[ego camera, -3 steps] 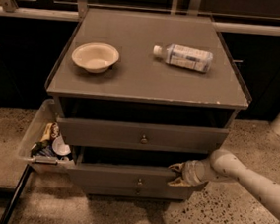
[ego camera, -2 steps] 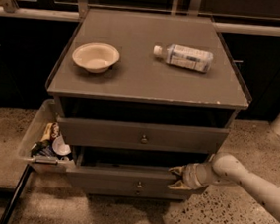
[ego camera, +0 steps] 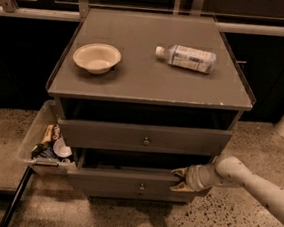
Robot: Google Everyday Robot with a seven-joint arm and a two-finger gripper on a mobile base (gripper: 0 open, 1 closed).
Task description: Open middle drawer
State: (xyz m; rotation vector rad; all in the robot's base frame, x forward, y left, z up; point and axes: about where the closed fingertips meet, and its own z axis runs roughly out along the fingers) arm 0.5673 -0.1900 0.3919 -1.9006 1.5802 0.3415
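Gripper (ego camera: 178,180) at 4 o'clock is clamping its fingers on the partly open middle drawer (ego camera: 125,180), right end.

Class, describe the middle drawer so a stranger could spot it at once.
Find the grey cabinet holding a bowl and a bottle. The middle drawer is the second grey front down. It is narrower than the front above, wider than the one below, and the robot's claw sits at its right end.

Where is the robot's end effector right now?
Camera view: the end effector is low right, at the right end of the middle drawer, under the top drawer.
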